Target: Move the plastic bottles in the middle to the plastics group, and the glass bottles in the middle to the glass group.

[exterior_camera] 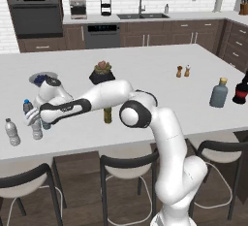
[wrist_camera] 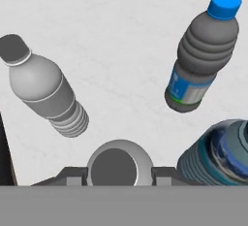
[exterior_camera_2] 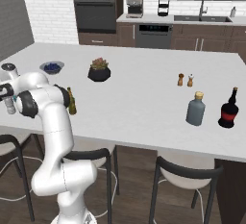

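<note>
Pincer clamped on a whitish water bottle at the bench's left end, among the plastics.
Left base view: the pincer (exterior_camera: 34,118) is low over the bench (exterior_camera: 145,70), a whitish bottle (exterior_camera: 37,129) under it; a pale bottle (exterior_camera: 12,132) stands just left, the amber bottle (exterior_camera: 108,115) stays mid-bench behind the arm, and the grey-blue bottle (exterior_camera: 219,93) far right. Right base view: amber bottle (exterior_camera_2: 71,102) beside the arm; grey-blue bottle (exterior_camera_2: 195,108) and red-labelled bottle (exterior_camera_2: 229,108) stand together at right. Hand view: fingers (wrist_camera: 72,175) flank the whitish bottle's cap (wrist_camera: 114,168); a blue-banded bottle (wrist_camera: 201,57) and a blue bottle (wrist_camera: 220,154) are close.
</note>
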Motion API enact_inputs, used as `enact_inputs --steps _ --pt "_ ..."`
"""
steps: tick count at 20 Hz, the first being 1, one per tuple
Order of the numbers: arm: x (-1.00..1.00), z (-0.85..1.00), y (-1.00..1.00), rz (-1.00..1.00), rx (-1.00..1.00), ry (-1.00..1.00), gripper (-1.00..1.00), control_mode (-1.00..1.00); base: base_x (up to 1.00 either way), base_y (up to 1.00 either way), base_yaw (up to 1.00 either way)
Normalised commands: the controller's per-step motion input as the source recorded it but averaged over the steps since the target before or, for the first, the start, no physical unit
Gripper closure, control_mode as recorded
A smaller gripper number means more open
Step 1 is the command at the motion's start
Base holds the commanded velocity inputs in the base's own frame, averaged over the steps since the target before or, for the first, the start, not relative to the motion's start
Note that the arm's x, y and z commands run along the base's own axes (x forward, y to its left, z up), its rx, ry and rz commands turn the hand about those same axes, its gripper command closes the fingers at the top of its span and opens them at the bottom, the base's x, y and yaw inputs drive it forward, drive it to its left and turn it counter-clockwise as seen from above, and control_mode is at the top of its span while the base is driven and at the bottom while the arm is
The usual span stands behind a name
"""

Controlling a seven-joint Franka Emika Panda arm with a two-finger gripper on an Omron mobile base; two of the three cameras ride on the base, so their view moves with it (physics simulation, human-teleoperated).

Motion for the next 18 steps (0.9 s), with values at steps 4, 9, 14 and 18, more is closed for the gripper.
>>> enact_inputs --steps 4,9,14,18 --pt "0.08 -0.18 0.01 0.00 0.00 0.00 1.00 -1.00 0.00 0.00 0.00" --pt "0.00 0.00 0.00 0.00 0.00 0.00 1.00 -1.00 0.00 0.00 0.00" --pt "0.00 0.00 0.00 0.00 0.00 0.00 -1.00 -1.00 0.00 0.00 0.00" --pt "0.00 0.00 0.00 0.00 0.00 0.00 -1.00 -1.00 0.00 0.00 0.00"
